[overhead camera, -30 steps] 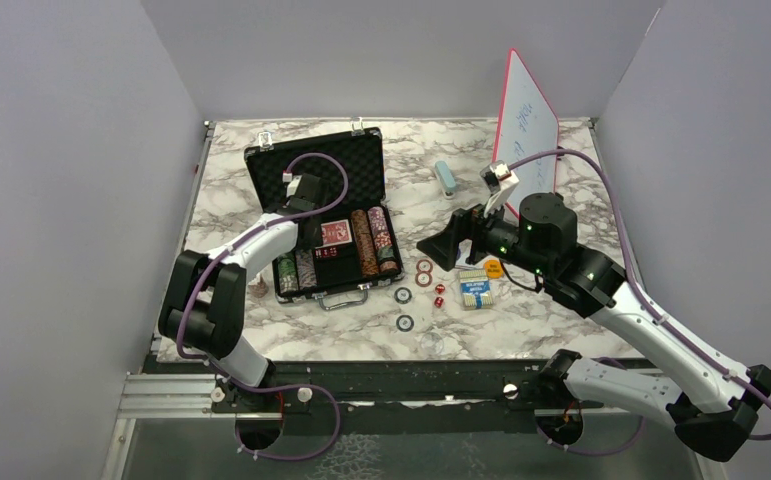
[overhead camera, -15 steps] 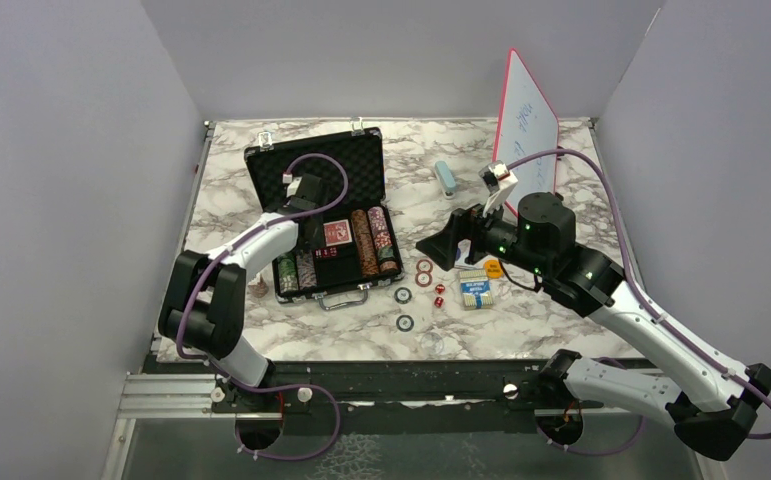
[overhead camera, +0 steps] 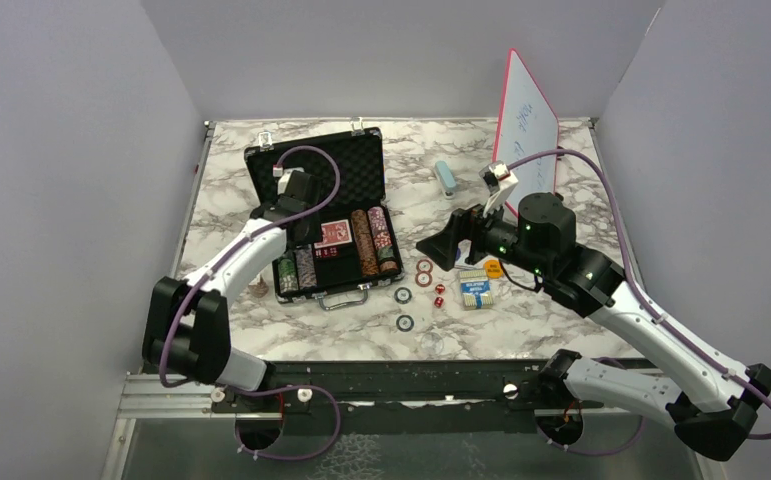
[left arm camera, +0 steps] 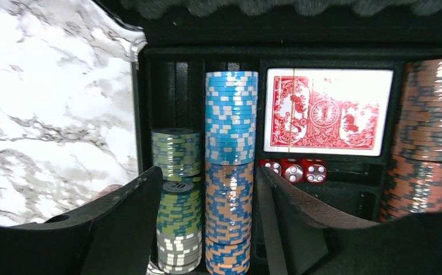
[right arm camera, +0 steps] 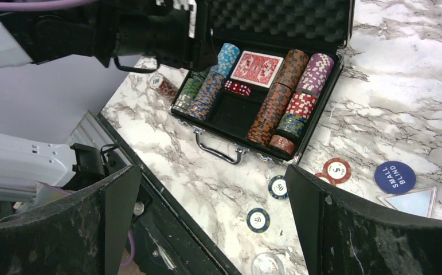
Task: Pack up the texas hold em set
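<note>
Packing is partway done, by the look of it. The black briefcase [overhead camera: 361, 170] is lying open toward the far left corner of the worktop [overhead camera: 341, 330], its foam lid leaning back. Its tray is carrying rows of chips [left arm camera: 230, 172], a red card deck [left arm camera: 327, 112] and red dice [left arm camera: 293, 170].

The left arm is reaching forward from the near edge, elbow bent out to the left. Its left gripper [left arm camera: 207, 189] is pointing down over the left-hand rows with jaws parted, straddling two rows and lifting nothing. Whether the fingers are touching the chips I cannot tell. This reads as seating a chip row.

The right arm is arching in from the near right corner, and the right gripper [right arm camera: 212, 172] is hanging wide and empty near the worktop's middle.

Just right of the case are lying loose chips [overhead camera: 403, 295], two red dice [overhead camera: 439, 296], a blue card deck [overhead camera: 475, 291] and a blue round button [right arm camera: 394, 177]. The next move probably takes the left gripper to the chip stack left of the case.
</note>
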